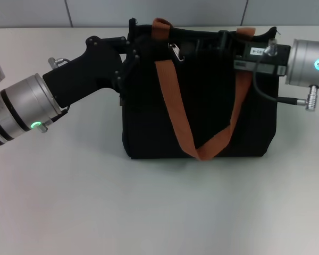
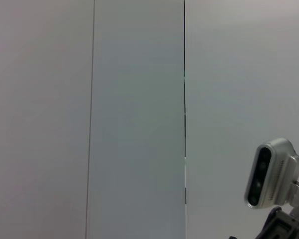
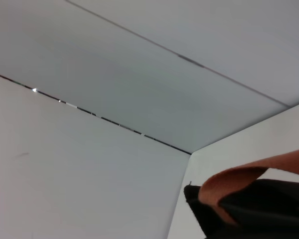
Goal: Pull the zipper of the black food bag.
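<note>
My left pincer point(image 1: 128, 57) sat at the bag's point(image 1: 202, 117) top left corner, dark fingers against dark fabric, so I could not tell whether they were apart or clamped on anything. My right pincer point(image 1: 228, 50) reached in along the bag's top right edge, near the far strap end; its fingers were lost against the black too, and I could not tell their state either.

The zipper point(image 1: 175, 51) lay on the bag's top edge, between the two pincers, nearer the right one, just beside the upper end of the left strap run. My right pincer's fingertips appeared to touch it. I judged the pull as not yet made, or at best barely begun: the tab was at my right pincer's fingertips and how much of the zip line was open I could not make out. Gripping the tab and drawing it along the top edge looked to be left.

Counted: one bag, standing upright on the tabletop point(image 1: 149, 212); one zipper tab visible; one orange strap point(image 1: 173, 101) draped down the bag's front in a V; two pincers.
</note>
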`<state>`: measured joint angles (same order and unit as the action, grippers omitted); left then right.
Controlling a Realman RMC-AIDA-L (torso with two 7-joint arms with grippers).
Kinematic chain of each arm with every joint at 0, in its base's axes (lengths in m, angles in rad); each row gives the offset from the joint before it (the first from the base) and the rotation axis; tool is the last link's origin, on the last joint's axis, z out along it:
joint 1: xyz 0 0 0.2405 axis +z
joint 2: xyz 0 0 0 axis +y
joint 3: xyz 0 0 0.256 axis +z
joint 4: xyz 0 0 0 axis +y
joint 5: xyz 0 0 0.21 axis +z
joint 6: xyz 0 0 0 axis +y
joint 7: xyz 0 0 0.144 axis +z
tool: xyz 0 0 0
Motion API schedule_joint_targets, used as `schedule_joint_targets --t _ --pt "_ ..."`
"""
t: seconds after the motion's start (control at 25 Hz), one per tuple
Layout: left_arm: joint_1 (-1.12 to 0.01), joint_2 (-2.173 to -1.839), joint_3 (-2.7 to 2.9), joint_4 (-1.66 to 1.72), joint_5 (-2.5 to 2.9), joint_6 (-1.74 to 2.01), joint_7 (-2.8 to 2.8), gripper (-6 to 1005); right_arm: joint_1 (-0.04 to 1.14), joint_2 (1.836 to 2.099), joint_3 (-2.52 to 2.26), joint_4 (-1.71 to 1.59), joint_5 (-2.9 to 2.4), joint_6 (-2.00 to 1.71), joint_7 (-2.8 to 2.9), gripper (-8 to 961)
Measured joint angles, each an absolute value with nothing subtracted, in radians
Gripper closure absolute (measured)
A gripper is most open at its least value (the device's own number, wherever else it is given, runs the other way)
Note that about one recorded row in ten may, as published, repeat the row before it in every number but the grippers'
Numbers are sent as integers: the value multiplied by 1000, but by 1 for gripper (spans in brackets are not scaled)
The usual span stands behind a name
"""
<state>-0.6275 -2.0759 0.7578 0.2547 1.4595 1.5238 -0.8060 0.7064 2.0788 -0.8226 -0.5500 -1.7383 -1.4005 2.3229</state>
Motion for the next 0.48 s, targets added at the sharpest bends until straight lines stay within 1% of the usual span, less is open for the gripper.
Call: schedule_joint_targets --t 0.16,0.48 --pt "-627 -2076 758 256 1457 1523 -805 966 673 2076 -822 -591 -1739 -1421 2343 954" --pt "-635 -2078 759 256 1457 1522 -803 966 690 2074 -828 -594 -1740 -1440 2335 955"
